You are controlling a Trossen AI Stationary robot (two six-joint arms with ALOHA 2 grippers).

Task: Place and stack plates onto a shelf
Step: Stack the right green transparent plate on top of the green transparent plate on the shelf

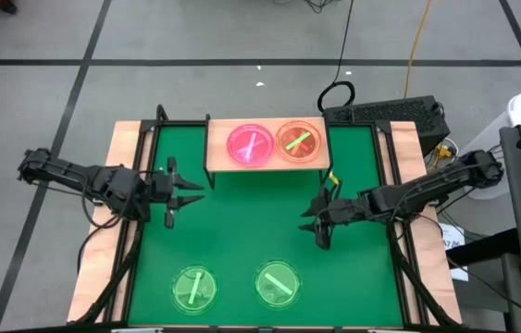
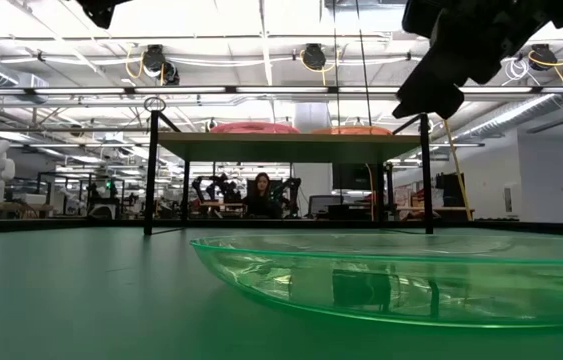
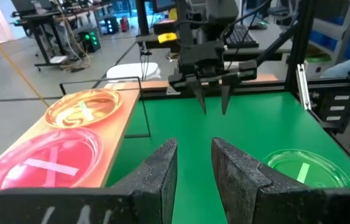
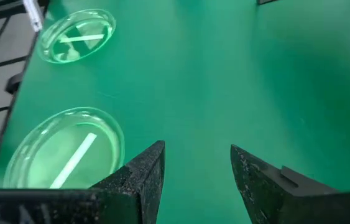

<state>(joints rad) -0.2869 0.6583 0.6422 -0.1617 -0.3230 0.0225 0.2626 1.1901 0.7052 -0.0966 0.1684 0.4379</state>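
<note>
The shelf (image 1: 267, 166) stands at the mat's far side. On it rest a pink plate (image 1: 251, 145) showing two crossed bars and an orange plate (image 1: 299, 141). Two green plates (image 1: 193, 287) (image 1: 278, 282) lie flat on the mat near its near edge. My left gripper (image 1: 186, 191) hovers open, left of the shelf's front, and holds nothing. My right gripper (image 1: 319, 222) hovers open, near the shelf's right front leg, above bare mat. In the right wrist view both green plates (image 4: 63, 152) (image 4: 78, 34) lie beyond the open fingers (image 4: 196, 174).
A green mat (image 1: 241, 231) covers the tabletop, with bare room between the shelf and the green plates. Black frame rails run along both mat sides (image 1: 132, 250). A computer case sits behind the table's far right corner. A person sits far off in the room (image 2: 259, 195).
</note>
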